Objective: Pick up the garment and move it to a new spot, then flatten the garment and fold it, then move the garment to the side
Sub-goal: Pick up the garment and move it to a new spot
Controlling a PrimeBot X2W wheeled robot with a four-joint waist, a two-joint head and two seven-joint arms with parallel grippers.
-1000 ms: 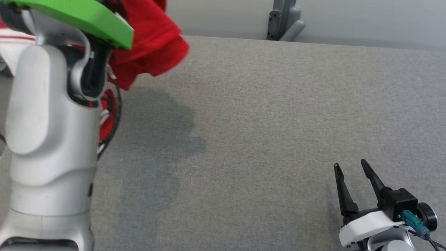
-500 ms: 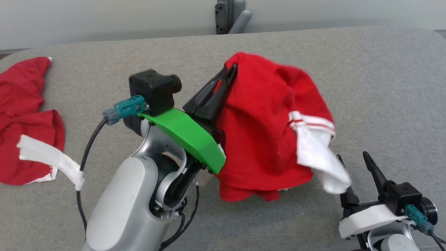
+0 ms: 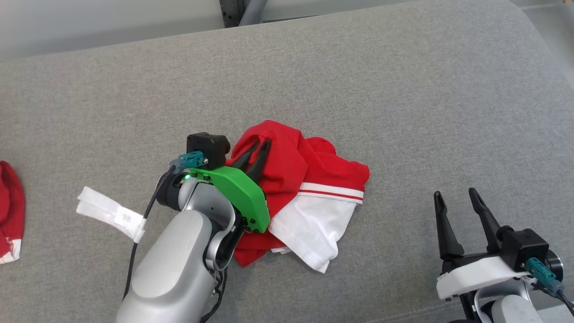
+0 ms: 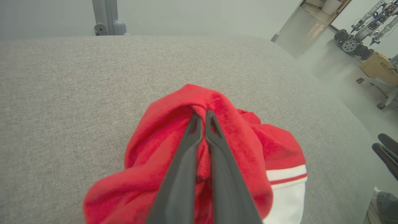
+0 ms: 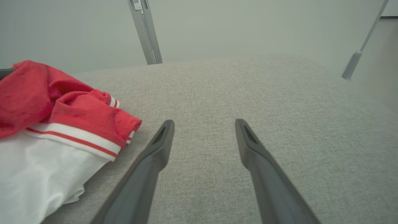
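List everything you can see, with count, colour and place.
red and white crumpled fabric garment: one, red with a white panel and stripe, heaped mid-table.
grey fabric-covered table: one, grey, under everything.
red cloth with white hem: one, red, at the table's left edge, partly out of frame.
white paper tag: one, white, left of the garment.
grey metal post: one, grey, behind the table's far edge.
brown cardboard box: one, brown, on the floor beyond the table.
left gripper: one, dark fingers, shut on the garment.
right gripper: one, dark fingers, open, right of the garment, apart from it.

Open grey cushion (image 3: pixel 403 89) between garment heap (image 3: pixel 287 166) and right claw (image 3: pixel 454 193); second red cloth (image 3: pixel 9 197) occupies far left edge.
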